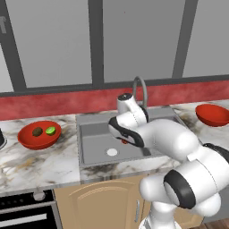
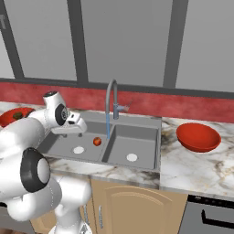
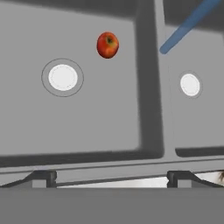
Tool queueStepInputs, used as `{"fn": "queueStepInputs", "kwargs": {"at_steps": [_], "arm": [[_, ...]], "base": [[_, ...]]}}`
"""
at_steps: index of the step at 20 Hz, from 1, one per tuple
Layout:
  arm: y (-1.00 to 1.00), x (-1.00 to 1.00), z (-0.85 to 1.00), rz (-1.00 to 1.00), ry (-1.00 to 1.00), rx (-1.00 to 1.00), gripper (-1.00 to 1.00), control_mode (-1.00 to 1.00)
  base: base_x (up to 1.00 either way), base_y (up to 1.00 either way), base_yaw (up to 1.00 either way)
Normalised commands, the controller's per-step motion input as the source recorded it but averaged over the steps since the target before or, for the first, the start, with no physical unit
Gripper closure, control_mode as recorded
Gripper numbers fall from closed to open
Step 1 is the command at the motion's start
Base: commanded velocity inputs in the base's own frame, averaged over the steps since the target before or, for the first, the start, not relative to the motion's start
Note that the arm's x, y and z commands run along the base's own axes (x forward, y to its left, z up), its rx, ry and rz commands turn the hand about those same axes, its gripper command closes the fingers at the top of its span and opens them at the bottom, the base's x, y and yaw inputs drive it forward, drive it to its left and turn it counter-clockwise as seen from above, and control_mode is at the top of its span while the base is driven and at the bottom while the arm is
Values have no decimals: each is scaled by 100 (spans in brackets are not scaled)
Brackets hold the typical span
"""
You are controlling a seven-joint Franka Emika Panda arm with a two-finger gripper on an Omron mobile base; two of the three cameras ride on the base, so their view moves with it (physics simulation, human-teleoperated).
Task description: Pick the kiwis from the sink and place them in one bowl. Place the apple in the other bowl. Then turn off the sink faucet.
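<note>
The red-orange apple [image 3: 107, 45] lies on the floor of the left basin of the grey sink [image 3: 105, 113], near the divider and beside the white drain [image 3: 63, 77]. My gripper [image 3: 111, 178] hangs open and empty above that basin's near rim, well short of the apple [image 2: 97, 141]. In the right base view the gripper [image 2: 77, 130] sits over the sink's left end. Both kiwis, one olive-brown [image 1: 37, 131] and one lime green [image 1: 50, 130], rest in the red bowl [image 1: 27, 139] on the left counter. The other red bowl [image 2: 198, 136] stands right of the sink. The faucet [image 2: 111, 103] pours a blue stream [image 2: 108, 127].
My white arm [image 1: 170, 143] crosses in front of the sink's right side in the left base view. A red backsplash and grey windows run behind the counter. An oven front [image 1: 27, 212] sits below the left counter, and another appliance [image 2: 215, 215] below the right.
</note>
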Motion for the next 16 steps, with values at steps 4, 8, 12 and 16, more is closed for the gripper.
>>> {"fn": "queueStepInputs", "kwargs": {"at_steps": [4,8,12,16], "arm": [[-3,8,-31,0,4,-10,-100,-100],[-33,17,-6,0,0,0,-100,-100],[-41,19,-15,0,0,1,-100,-100],[-8,19,-35,0,2,0,-100,-100]], "base": [[0,0,0],[0,0,0],[0,0,0],[0,0,0]]}}
